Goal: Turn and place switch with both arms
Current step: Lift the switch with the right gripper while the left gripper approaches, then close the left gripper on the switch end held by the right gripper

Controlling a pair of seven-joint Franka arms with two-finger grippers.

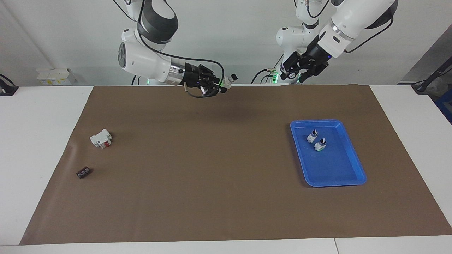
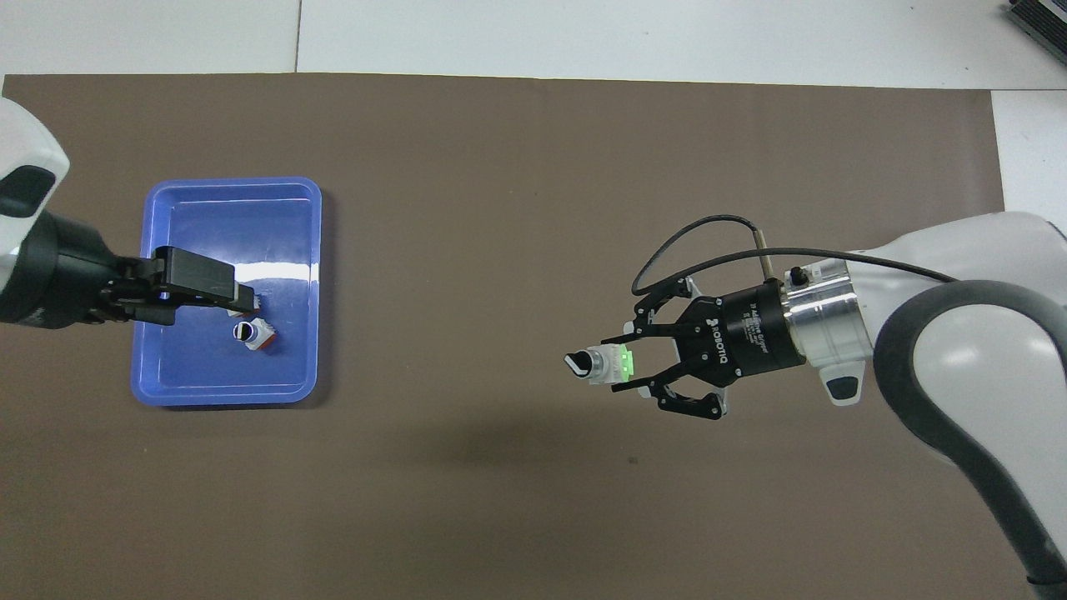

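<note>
The switch (image 2: 602, 365) is pinched by its green end in the right gripper (image 2: 621, 367), high over the mat (image 1: 226, 183), knob outward. The left gripper (image 1: 295, 68), fingers spread, is held over the tray (image 1: 353, 176). A misaligned handover could knock the switch loose, since only one end is gripped. In the tray two switches (image 1: 316, 140) are standing.

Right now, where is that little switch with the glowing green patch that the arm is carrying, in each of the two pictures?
Facing view: the switch is near the top centre, held in the air by the right end effector, knob pointing toward the left end effector.
Overhead view: the switch is just past the middle toward the right arm's end, over bare brown mat.
Shared landmark: the blue tray, at the left arm's end of the table.
</note>
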